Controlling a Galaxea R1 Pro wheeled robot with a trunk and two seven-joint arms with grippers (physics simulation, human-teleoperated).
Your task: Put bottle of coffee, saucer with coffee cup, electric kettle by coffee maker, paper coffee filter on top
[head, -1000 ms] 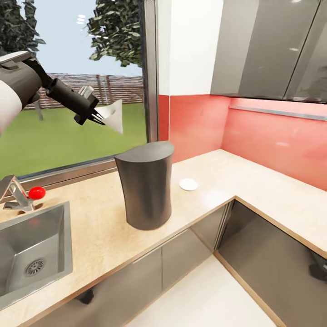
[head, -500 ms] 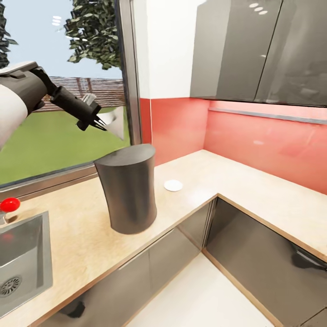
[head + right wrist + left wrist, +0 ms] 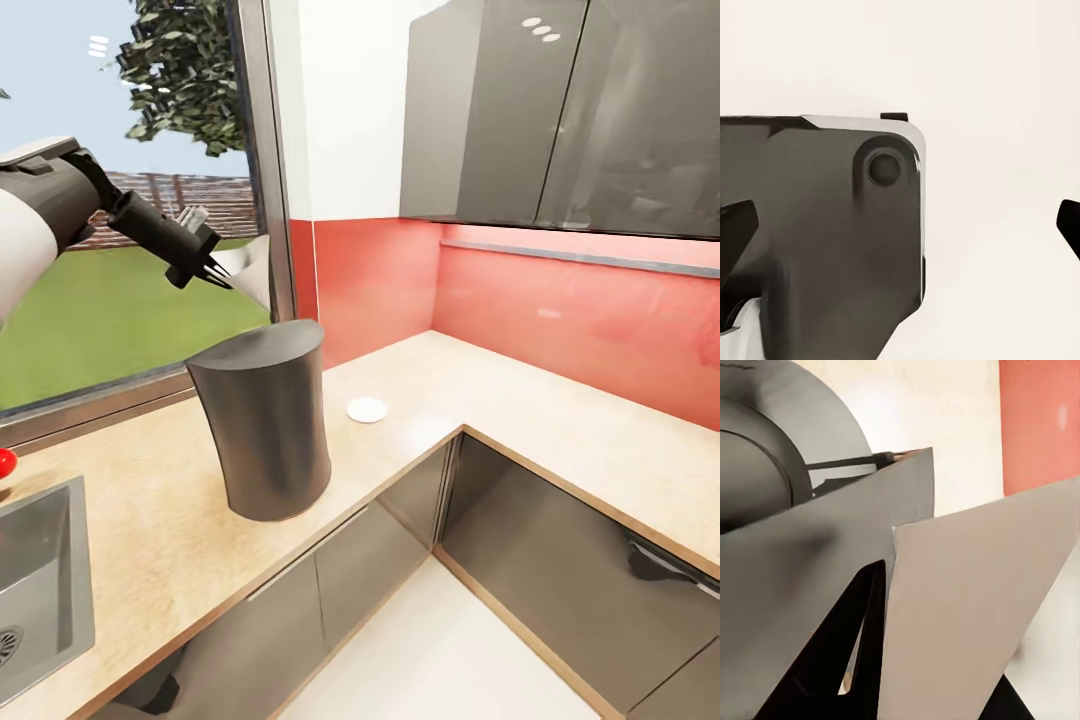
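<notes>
The coffee maker [image 3: 262, 430], a tall dark grey drum, stands on the kitchen countertop [image 3: 150, 500] by the window. Above its flat top, and a little towards the window, my left gripper [image 3: 215, 272] is shut on the white paper coffee filter [image 3: 250, 272]. In the left wrist view the filter [image 3: 967, 615] is a big pale sheet between dark fingers [image 3: 817, 577], with the coffee maker's top [image 3: 765, 450] beyond. The white saucer [image 3: 367, 409] lies on the counter to the right of the coffee maker. My right gripper [image 3: 900, 232] is open, its fingertips [image 3: 735, 225] far apart over pale floor.
A steel sink [image 3: 35, 570] is set into the counter at the left, with a red knob [image 3: 4, 463] behind it. The counter turns a corner to the right under a red backsplash [image 3: 560, 320] and grey wall cabinets [image 3: 560, 110]. A dark grey robot part [image 3: 825, 217] lies below the right gripper.
The whole head view has shifted left, so the camera has turned right. The left gripper with the filter now stands closer above the coffee maker's top.
</notes>
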